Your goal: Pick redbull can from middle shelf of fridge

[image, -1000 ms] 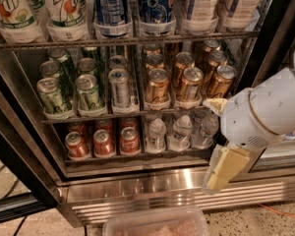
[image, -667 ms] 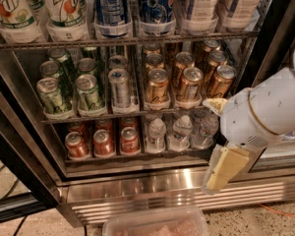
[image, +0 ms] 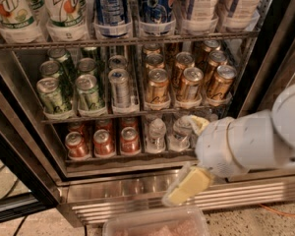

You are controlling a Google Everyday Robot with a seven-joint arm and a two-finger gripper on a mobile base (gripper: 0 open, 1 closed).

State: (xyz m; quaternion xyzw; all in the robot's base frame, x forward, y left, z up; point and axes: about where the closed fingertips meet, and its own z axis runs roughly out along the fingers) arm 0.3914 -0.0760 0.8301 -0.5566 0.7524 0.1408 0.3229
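Well apart, empty fingers (image: 189,187) before fridge (image: 113,191)

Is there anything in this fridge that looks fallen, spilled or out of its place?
Nothing stands out. The green cans, the redbull can and the gold cans stand upright in rows on the middle shelf; no spill shows. The gripper, open and empty, is low at right, before the fridge base.
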